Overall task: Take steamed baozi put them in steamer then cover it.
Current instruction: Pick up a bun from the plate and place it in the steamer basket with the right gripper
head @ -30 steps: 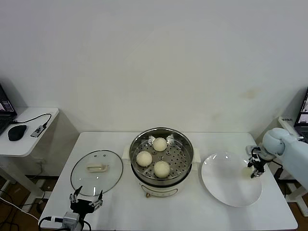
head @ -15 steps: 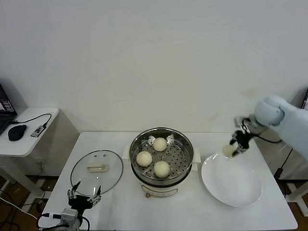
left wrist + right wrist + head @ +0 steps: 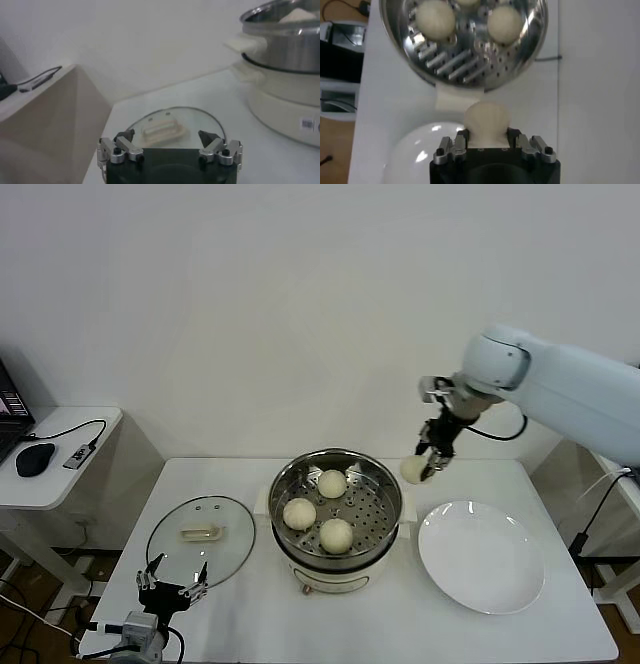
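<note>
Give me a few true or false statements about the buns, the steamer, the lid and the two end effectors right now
1. Three baozi sit in the steamer. True.
2. The right end effector is empty. False: it is shut on a fourth baozi, held in the air beside the steamer's rim.
3. The glass lid covers the steamer. False: it lies on the table to the steamer's left.
4. The white plate has no buns on it. True.
5. The left end effector is open near the lid. True.

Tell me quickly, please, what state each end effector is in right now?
Left end effector: open, empty, low by the glass lid.
Right end effector: shut on a bun, held up beside the steamer.
</note>
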